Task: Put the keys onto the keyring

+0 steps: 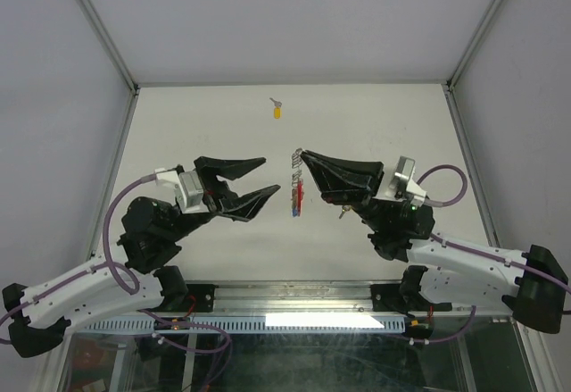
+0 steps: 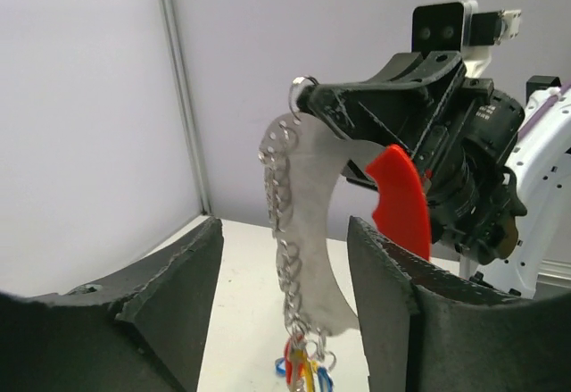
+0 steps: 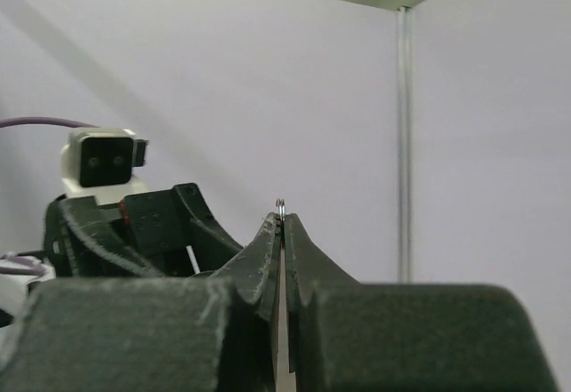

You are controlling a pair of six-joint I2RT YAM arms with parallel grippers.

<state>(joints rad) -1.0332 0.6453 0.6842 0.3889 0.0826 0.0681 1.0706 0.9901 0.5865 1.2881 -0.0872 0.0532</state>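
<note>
The keyring [image 1: 297, 178] hangs as a chain of silver rings [image 2: 284, 222] from my right gripper [image 1: 300, 154], which is shut on its top ring [image 3: 280, 204]. A curved red strip [image 2: 401, 200] and a pale curved piece [image 2: 312, 231] hang beside the chain. Keys with blue, yellow and red heads [image 2: 308, 370] dangle at its lower end [image 1: 295, 209]. My left gripper [image 1: 270, 175] is open, its fingers just short of the chain without touching it [image 2: 285, 258]. One yellow-headed key [image 1: 277, 110] lies alone on the table at the back.
The white table [image 1: 196, 133] is boxed in by pale walls and metal corner posts [image 1: 98, 30]. Both arms are raised above its middle. My left arm's wrist camera [image 3: 103, 160] faces the right gripper closely.
</note>
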